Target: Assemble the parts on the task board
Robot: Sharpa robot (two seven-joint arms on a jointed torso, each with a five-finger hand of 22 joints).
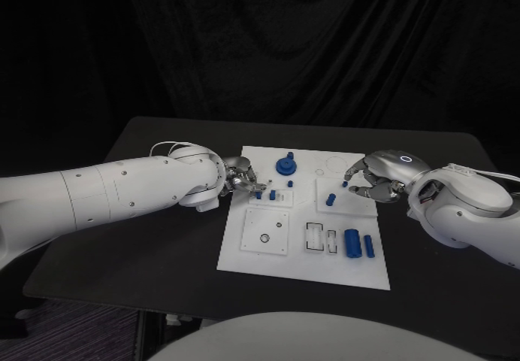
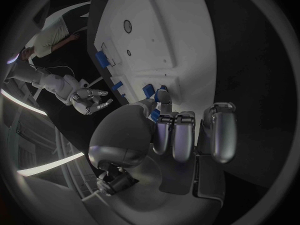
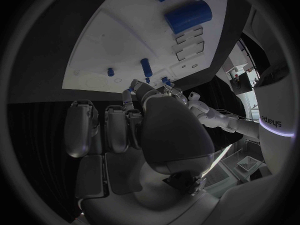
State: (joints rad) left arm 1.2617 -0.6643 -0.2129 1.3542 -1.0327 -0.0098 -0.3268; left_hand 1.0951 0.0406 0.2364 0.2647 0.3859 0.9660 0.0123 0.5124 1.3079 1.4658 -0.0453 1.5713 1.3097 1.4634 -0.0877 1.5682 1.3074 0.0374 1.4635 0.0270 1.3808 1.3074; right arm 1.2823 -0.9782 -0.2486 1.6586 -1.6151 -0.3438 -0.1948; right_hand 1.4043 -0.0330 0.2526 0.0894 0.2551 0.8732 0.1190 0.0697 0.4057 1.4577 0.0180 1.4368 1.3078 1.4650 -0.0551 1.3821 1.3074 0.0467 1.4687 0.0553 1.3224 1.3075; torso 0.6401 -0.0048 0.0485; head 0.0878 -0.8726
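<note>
The white task board lies mid-table. A round blue part with a knob stands at its far edge, and a blue peg stands right of centre. A thick blue cylinder and a thinner one lie near the right edge. My left hand hovers at the board's left edge beside two small blue pieces. Its curled fingers are shut above the board. My right hand hangs over the board's far right with fingers curled. A speck of blue sits at its fingertips; whether it is held is unclear.
The board rests on a black table with bare surface on both sides. The board also has a square plate with a hole and rectangular slots. Dark curtains close off the back.
</note>
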